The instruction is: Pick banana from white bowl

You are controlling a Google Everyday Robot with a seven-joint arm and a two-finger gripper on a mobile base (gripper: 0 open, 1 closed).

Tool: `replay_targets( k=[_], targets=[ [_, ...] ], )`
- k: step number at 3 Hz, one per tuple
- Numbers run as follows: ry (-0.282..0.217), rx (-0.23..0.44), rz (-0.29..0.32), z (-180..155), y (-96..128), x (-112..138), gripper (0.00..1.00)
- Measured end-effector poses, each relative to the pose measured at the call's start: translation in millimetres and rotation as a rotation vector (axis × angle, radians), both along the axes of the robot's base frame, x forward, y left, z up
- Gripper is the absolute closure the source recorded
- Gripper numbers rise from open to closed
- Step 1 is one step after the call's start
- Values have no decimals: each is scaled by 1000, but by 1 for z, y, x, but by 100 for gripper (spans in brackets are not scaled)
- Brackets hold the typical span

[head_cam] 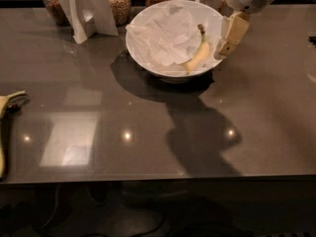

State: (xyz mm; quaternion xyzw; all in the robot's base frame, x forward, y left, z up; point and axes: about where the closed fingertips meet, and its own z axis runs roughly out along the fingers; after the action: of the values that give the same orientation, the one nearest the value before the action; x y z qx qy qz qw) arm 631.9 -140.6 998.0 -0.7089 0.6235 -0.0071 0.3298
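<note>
Listing, near to far: 1 larger banana at tabletop left edge; 1 white bowl, banana against its right wall; gripper beside that rim, fully open; likely risk: descending there clips rim, shoving bowl

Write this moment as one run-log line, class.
phase: pre-grasp | gripper: at white bowl rim, beside banana | banana: in bowl, ungrasped

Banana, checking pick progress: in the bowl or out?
In. The banana lies on crumpled paper inside the white bowl; the gripper hangs at the rim beside it.
</note>
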Motion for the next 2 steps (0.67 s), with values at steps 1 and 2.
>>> replay_targets(
  k=[1,2],
  targets=[
    [0,0,0,0,0,0,0],
    [-61,-32,39,1,5,9,0]
  ],
)
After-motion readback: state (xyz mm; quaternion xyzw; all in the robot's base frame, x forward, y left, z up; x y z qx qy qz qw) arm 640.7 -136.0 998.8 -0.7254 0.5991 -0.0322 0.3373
